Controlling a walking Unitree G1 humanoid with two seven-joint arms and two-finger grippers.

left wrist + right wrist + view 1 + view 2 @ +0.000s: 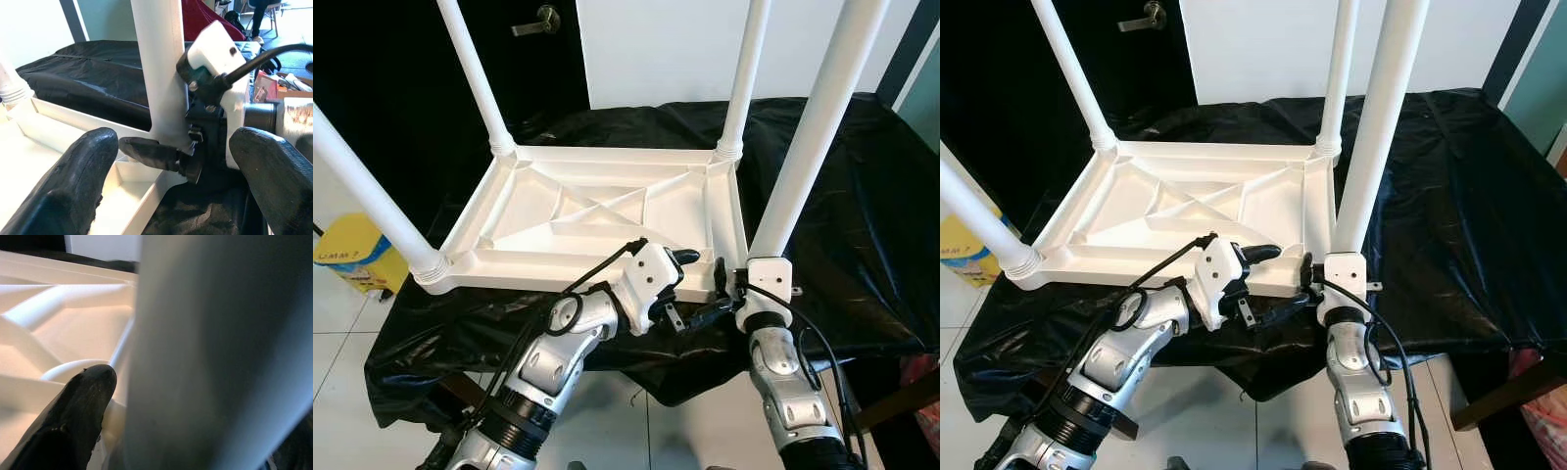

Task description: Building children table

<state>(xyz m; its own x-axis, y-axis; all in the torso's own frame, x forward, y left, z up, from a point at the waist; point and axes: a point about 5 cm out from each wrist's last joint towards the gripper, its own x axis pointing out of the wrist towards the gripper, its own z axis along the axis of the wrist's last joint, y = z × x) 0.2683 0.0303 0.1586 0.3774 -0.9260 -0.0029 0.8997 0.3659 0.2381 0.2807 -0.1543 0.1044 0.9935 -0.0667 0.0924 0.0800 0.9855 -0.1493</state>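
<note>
Left eye view gives you a black cloth [862,206] draped over a work surface, with the white children's table top [597,211] lying upside down on it, ribbed underside up. Three white legs already stand upright in their corner sockets: far left leg [475,73], far right leg [744,78], near left leg [367,191]. Your fourth leg [818,122] stands upright at the near right corner, its lower end at the corner socket. Your right gripper [722,279] is open at that fourth leg near its base; right wrist view shows one black finger [73,416] beside the tube. Your left gripper [690,284] sits at the near edge of the table top, just beside the right gripper, fingers spread apart, empty; left wrist view shows both fingertips [68,181] wide around the corner. Yellow bin [352,255] on the floor far left, door handle [536,22] up top.
</note>
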